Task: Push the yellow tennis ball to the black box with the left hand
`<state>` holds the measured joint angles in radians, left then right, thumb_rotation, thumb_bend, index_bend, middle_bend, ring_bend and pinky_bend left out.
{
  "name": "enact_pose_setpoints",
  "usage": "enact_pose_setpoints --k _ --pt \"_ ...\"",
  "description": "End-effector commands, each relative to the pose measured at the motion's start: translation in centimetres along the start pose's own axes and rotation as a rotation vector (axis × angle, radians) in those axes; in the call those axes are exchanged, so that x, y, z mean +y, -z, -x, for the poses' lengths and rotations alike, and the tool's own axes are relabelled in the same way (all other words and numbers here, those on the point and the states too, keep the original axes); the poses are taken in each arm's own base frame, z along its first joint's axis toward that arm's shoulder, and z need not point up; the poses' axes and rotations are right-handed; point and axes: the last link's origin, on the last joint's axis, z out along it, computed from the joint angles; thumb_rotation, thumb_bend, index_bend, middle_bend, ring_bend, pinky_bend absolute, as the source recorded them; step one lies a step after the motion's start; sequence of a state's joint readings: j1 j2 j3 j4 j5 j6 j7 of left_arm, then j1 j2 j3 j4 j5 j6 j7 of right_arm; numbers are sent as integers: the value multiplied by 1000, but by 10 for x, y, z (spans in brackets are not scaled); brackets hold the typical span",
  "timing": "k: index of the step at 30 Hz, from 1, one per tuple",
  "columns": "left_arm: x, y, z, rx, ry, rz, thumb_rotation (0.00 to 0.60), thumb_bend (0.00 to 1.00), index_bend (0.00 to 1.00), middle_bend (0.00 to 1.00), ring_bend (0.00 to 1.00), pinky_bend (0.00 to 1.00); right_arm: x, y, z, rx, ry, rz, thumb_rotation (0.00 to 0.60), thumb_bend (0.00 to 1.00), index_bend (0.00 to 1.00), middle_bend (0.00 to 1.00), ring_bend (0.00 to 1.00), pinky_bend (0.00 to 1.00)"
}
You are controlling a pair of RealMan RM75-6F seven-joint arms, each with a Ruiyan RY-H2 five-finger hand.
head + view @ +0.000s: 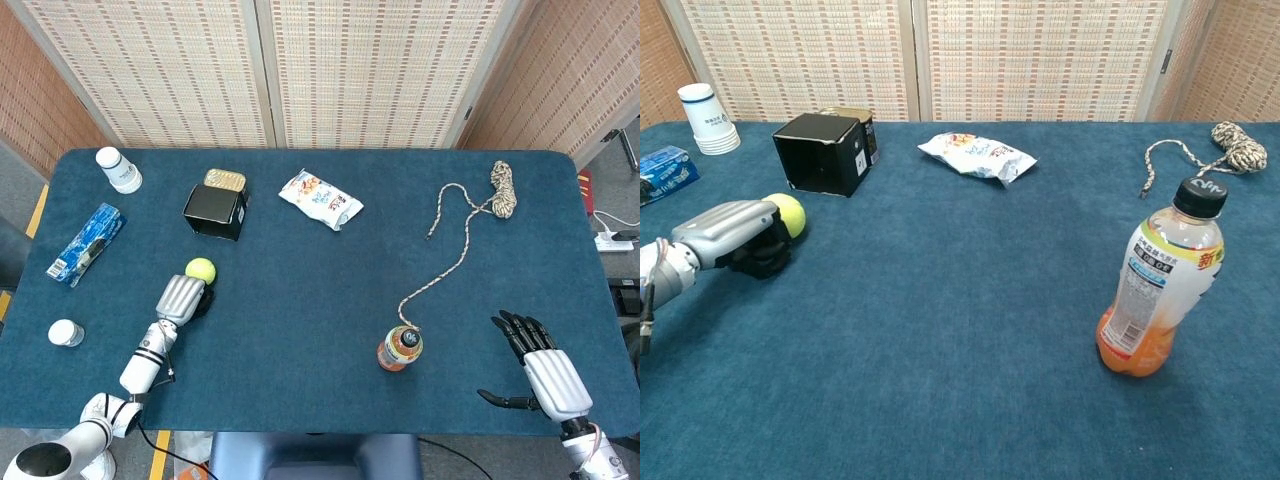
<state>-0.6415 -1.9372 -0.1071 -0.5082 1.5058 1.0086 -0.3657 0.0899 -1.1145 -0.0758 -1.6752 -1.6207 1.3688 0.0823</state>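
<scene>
- The ball lay on the table toward its left side, nearer than the box and a little short of it; the left hand was right behind it, on the near side, and looked to be touching it.
- That left hand had its fingers curled in with nothing inside them, the knuckles set against the ball; I could not see whether any fingertip wrapped round it.
- The right hand rested far off at the near right, fingers spread and holding nothing.
- The ball looked light, felted and springy; I judged it would roll at the least nudge and veer if struck off-centre; no hold was wanted, only a flat push low on its near side, aimed at the box.
- The table's blue cloth looked napped and soft, which should slow a roll somewhat.
- The box was black, square-edged and matt, probably light card; a hard push might shift it.
- Around it: a tin touching its far side; a crinkled snack bag; stacked cups; an orange bottle; a loose rope.
</scene>
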Motion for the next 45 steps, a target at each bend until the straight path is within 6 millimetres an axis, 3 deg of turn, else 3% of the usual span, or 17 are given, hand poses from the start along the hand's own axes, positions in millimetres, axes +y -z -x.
enact_pose_setpoints --k 1,9,11,13,14,16,18,20,21,24,28,33,45 --pt "2 -9 -1 -2 9 -17 600 683 1000 1000 1000 1000 0 -3 0 -2 2 6 533 0 0 0 0 0" --pt "3 -32 -21 67 -7 -39 600 674 1000 1000 1000 1000 1 -8 3 -18 4 26 533 0 0 0 0 0" --pt "4 -34 -25 82 -16 -23 600 613 1000 1000 987 983 2 -8 3 -21 4 29 534 0 0 0 0 0" --pt "5 -35 -26 74 -25 1 528 520 989 973 892 884 2 -9 3 -22 3 32 534 0 0 0 0 0" --pt "6 -35 -25 66 -18 11 465 475 949 912 790 787 2 -9 3 -22 3 33 534 0 0 0 0 0" --pt "5 -36 -20 9 -27 17 366 409 771 689 535 561 2 -9 3 -22 3 34 533 0 0 0 0 0" --pt "3 -37 -13 -65 -35 17 278 344 481 361 191 258 2 -9 3 -23 3 32 534 0 0 0 0 0" --pt "1 -38 -9 -116 -45 7 226 309 294 174 38 81 1 -9 3 -24 3 30 534 0 0 0 0 0" --pt "0 -39 -8 -139 -50 -3 217 299 242 122 11 40 1 -8 3 -24 2 29 534 0 0 0 0 0" --pt "-1 -40 -10 -135 -54 -17 214 277 116 4 0 0 1 -7 3 -23 1 26 534 0 0 0 0 0" --pt "-3 -41 -22 -59 -33 -34 186 277 6 0 0 0 2 -7 3 -23 0 26 534 0 0 0 0 0" --pt "-7 -44 -31 -24 -41 -64 168 277 0 0 0 0 0 -8 4 -31 3 17 534 0 0 0 0 0" --pt "-3 -53 -30 -60 -39 -99 155 275 0 0 0 0 -1 -14 6 -48 10 21 534 0 0 0 0 0"
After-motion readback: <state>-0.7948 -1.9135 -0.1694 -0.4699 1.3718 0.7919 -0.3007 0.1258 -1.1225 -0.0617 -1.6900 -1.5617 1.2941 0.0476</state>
